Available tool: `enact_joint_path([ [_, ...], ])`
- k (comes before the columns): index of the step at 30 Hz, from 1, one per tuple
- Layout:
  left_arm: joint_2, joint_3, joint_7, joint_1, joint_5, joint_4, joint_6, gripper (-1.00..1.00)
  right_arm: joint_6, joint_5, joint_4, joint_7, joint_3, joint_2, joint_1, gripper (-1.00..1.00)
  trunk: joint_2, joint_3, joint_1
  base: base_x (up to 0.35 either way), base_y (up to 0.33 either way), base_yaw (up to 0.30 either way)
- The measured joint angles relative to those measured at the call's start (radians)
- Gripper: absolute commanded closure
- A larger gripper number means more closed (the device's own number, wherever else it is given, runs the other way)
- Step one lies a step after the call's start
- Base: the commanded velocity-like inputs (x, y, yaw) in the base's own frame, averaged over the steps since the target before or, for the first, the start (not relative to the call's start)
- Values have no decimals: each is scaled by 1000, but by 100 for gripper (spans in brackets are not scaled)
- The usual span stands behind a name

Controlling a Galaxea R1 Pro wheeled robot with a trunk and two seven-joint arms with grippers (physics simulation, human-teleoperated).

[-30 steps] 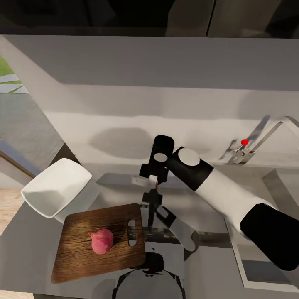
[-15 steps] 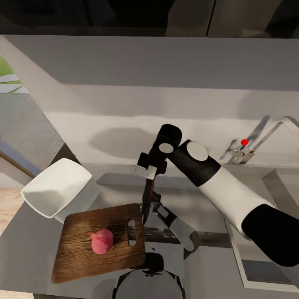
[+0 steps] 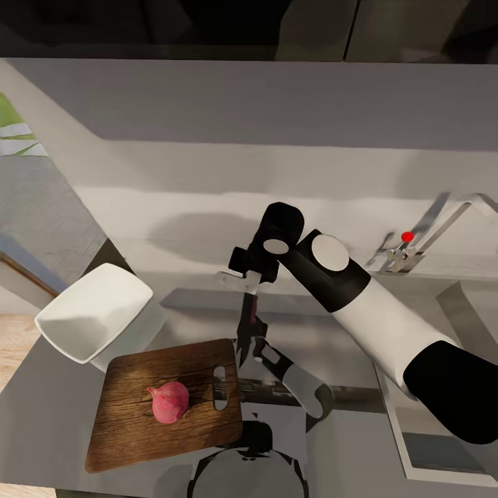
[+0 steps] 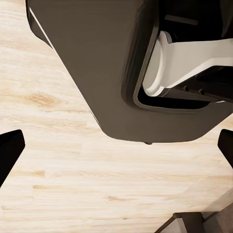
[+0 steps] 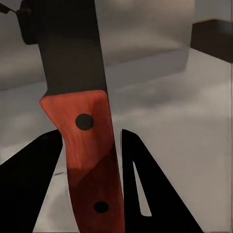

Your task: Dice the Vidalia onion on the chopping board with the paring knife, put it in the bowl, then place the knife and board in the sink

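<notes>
The chopping board [image 3: 166, 408] is dark-grained wood, the table [image 3: 346, 443] smooth glossy grey, the bowl [image 3: 93, 319] glossy white, and the paring knife [image 5: 85, 136] has a riveted red-brown handle and dull dark blade.

- The chopping board [image 3: 166, 404] has bare wood all around the Vidalia onion [image 3: 168, 402] at its middle.
- The bowl [image 3: 93, 319] crowds the board's far left corner.
- The right gripper [image 3: 250, 294], clamping the paring knife [image 3: 245, 332], hangs beyond the board's far right corner.
</notes>
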Motion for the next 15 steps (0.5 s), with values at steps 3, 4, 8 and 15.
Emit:
enact_joint_path([
  [3, 0, 0, 0, 0, 0, 0, 0, -100, 1, 0, -25, 0, -11, 0, 0, 100, 0, 0, 0, 0, 0, 0],
  [4, 0, 0, 0, 0, 0, 0, 0, -100, 1, 0, -28, 0, -25, 1, 0, 100, 0, 0, 0, 0, 0, 0],
  [8, 0, 0, 0, 0, 0, 0, 0, -100, 1, 0, -33, 0, -122, 8, 0, 100, 0, 0, 0, 0, 0, 0],
  [15, 1, 1, 0, 0, 0, 0, 0, -100, 125, -1, -40, -2, -164, 13, 0, 100, 0, 0, 0, 0, 0, 0],
])
